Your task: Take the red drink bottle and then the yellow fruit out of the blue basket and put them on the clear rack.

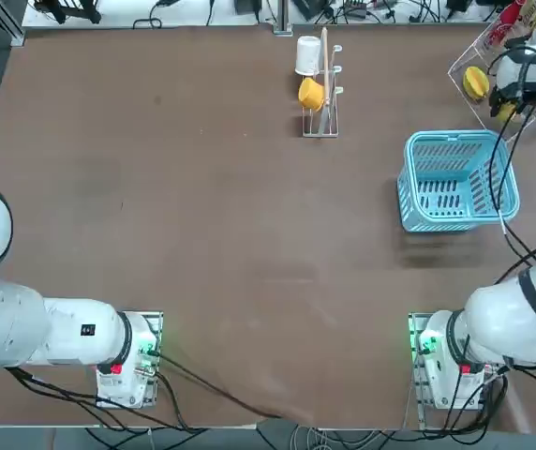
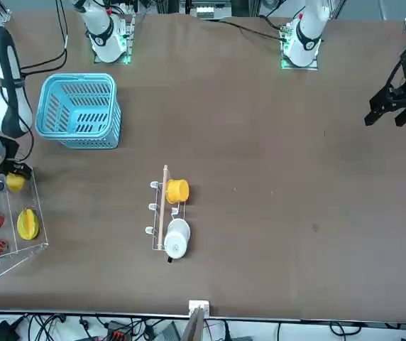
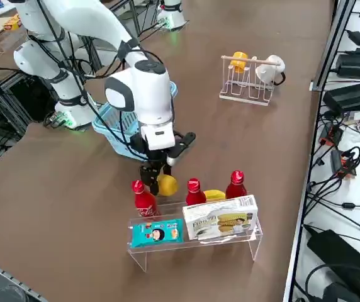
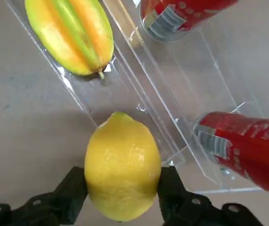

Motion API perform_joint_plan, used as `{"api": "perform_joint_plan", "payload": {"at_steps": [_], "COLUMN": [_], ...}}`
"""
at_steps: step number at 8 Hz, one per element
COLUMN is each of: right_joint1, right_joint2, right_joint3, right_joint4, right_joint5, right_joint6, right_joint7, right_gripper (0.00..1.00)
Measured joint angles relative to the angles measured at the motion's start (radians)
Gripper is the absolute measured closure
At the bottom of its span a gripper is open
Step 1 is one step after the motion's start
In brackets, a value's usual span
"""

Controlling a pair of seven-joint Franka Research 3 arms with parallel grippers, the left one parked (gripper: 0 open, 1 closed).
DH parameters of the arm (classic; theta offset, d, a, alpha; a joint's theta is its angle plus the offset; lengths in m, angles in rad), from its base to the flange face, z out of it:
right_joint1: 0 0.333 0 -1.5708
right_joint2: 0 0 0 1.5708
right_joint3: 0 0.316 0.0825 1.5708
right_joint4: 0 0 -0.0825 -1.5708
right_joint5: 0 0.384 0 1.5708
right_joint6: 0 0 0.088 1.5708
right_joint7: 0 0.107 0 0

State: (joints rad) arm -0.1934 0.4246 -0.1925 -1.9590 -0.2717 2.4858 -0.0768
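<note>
My right gripper (image 3: 162, 180) is shut on the yellow fruit (image 4: 122, 172), a small lemon, one finger (image 4: 73, 194) on each side of it. It holds the lemon at the edge of the clear rack (image 3: 192, 244), low between two red bottles (image 3: 143, 198) (image 3: 194, 192). A third red bottle (image 3: 235, 184) also stands on the rack; which one is the task's red drink bottle I cannot tell. The blue basket (image 1: 410, 183) stands beside the rack with nothing showing inside. From the front, the lemon (image 2: 15, 182) sits at the rack's far corner.
A larger oval yellow-green fruit (image 4: 71, 35) lies on the rack next to the lemon. Two flat snack packs (image 3: 221, 220) stand in the rack's lower level. A wire cup stand (image 1: 320, 89) with a yellow cup (image 1: 311, 93) and a white cup (image 1: 307, 54) stands mid-table.
</note>
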Motion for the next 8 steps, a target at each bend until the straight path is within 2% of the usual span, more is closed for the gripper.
{"api": "perform_joint_plan", "payload": {"at_steps": [4, 8], "right_joint1": [-0.001, 0.000], "right_joint2": [0.022, 0.045], "right_joint3": [-0.001, 0.000], "right_joint4": [0.014, 0.024], "right_joint5": [-0.009, -0.073], "right_joint6": [0.010, 0.012], "right_joint7": [0.000, 0.001], "right_gripper": [0.18, 0.18]}}
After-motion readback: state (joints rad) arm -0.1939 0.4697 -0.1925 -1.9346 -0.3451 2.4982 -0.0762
